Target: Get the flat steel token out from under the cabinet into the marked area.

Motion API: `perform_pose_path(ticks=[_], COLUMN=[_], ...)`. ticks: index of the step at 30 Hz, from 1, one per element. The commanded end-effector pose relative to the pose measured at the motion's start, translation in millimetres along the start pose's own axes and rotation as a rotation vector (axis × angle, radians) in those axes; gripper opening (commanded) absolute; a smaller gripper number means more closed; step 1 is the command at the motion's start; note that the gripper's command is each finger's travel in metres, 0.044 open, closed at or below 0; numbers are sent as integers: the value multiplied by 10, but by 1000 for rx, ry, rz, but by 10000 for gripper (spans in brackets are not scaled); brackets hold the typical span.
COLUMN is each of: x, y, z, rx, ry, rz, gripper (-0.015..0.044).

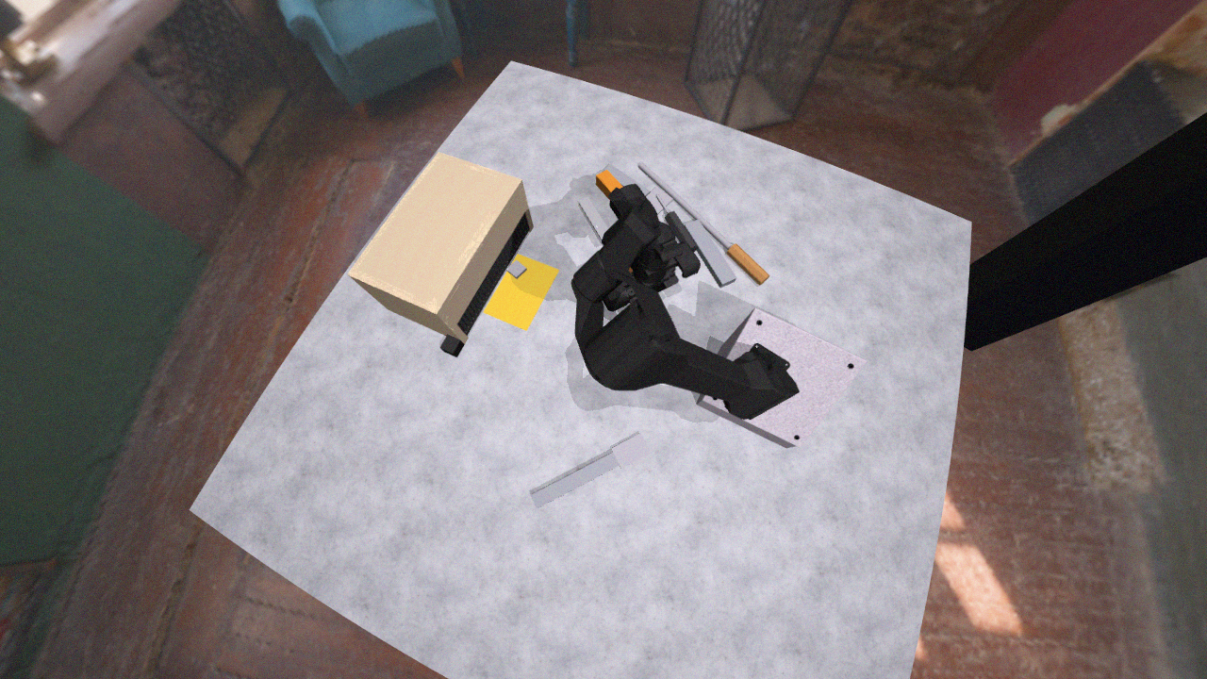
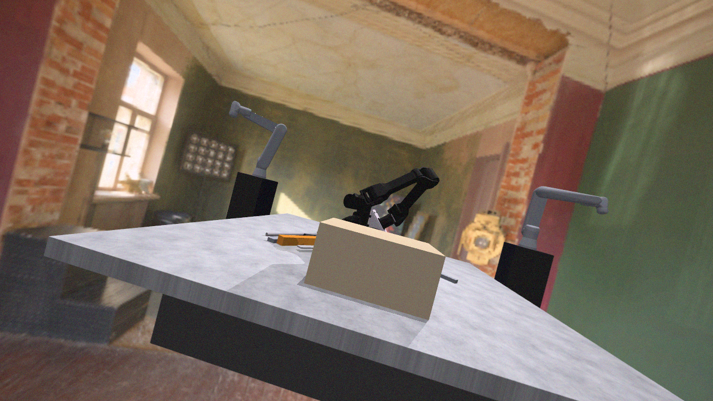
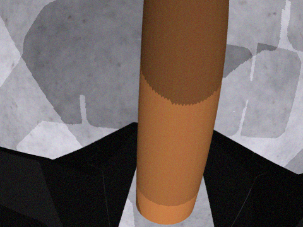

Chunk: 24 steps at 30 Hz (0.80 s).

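Note:
The beige cabinet (image 1: 438,240) (image 2: 374,264) stands at the left of the table, its dark vent slots facing the yellow marked area (image 1: 527,295). The small grey steel token (image 1: 516,269) lies flat at the area's far corner, close to the vents. My gripper (image 1: 645,257) (image 3: 171,133) is shut on an orange tool handle (image 3: 177,139), which fills the wrist view above the grey table. It hovers right of the marked area, over the laid-out tools and well away from the token. The arm (image 2: 394,186) hides most of the held tool.
An orange bar (image 1: 605,179) (image 2: 296,239), a long rod with an orange handle (image 1: 747,263) and a dark-handled grey tool (image 1: 696,247) lie behind the arm. A flat grey scraper (image 1: 590,472) lies in front. The arm's base plate (image 1: 814,358) is at the right.

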<state>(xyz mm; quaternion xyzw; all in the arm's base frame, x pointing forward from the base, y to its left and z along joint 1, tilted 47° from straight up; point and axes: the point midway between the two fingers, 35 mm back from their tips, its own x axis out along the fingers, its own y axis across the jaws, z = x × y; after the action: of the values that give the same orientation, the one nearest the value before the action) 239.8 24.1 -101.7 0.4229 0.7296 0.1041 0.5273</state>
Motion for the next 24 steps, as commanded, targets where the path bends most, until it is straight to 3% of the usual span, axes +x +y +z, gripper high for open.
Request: perform_pose_path(ticks=[1,24], x=[-38,-44], y=[-45,-280], z=[85,211], rx=[-8,-8], ry=[-18,-19], rz=[-1,-3], gripper=[0,0])
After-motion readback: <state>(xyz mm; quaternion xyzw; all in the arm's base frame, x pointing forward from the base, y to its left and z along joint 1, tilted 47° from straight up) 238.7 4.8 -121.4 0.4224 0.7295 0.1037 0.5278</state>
